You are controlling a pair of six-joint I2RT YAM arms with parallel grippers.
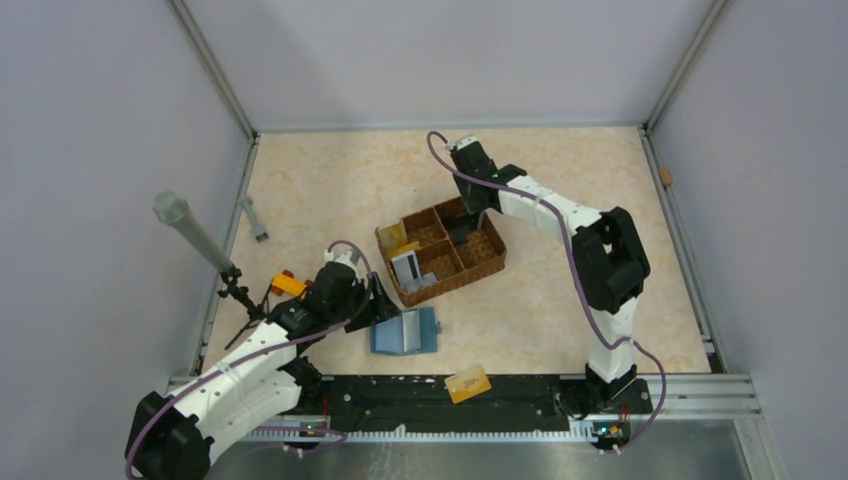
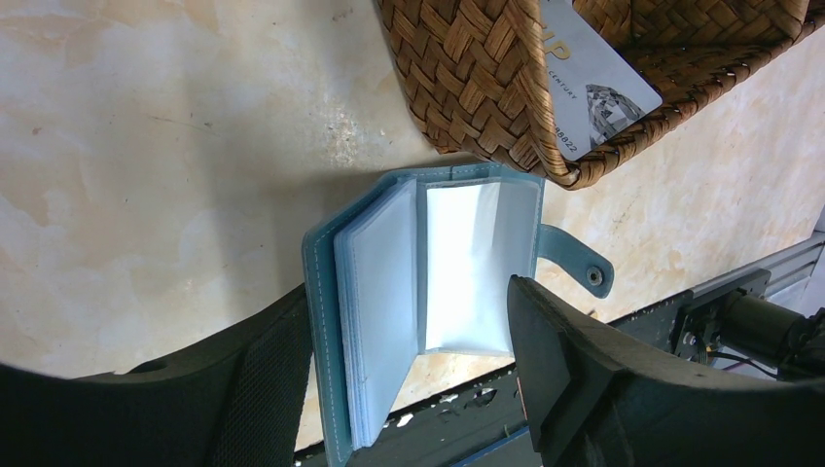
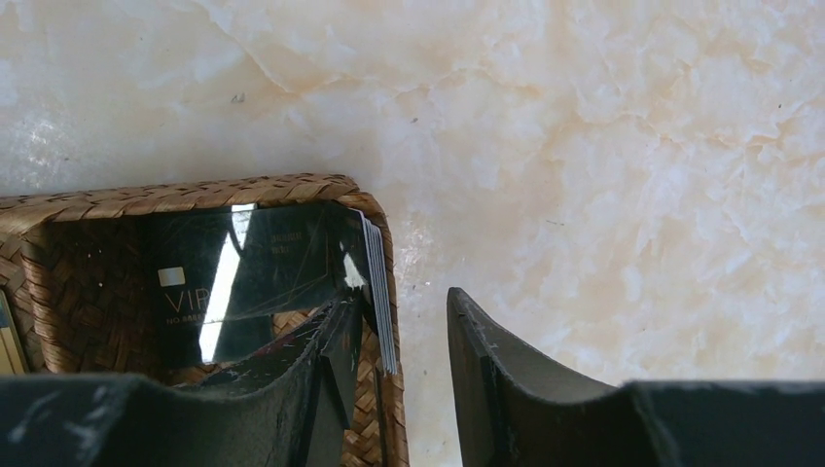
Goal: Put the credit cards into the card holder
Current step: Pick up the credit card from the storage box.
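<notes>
- Wicker basket (image 1: 458, 282): stands mid-tabletop (image 1: 330, 190) and is divided into compartments.
- Compartment at 9 o'clock: holds a gold card (image 1: 393, 238) standing on edge.
- Compartment at 7 o'clock: holds a white-grey card (image 1: 407, 268) leaning against the wall.
- Corner compartment at 1 o'clock: holds a dark glossy card (image 3: 253, 282) marked "VIP", propped upright. Several thin card edges (image 3: 381, 292) are stacked against the wall beside it.
- Right tool (image 3: 399, 302): jaws partly apart, astride that basket wall. One finger is inside by the dark card, the other outside over bare tabletop with a gap to the wicker. It grips nothing.
- Card holder (image 1: 405, 332): lies spread open on the tabletop just at 6 o'clock of the basket, pale sleeves facing up and stud tab (image 2: 582, 268) out flat.
- Left tool (image 2: 407, 292): jaws wide, one finger at each side of the open holder. Contact cannot be told.
- Second gold card (image 1: 468, 383): lies flat on the black rail (image 1: 400, 400), at 5 o'clock of the holder and apart from it.
</notes>
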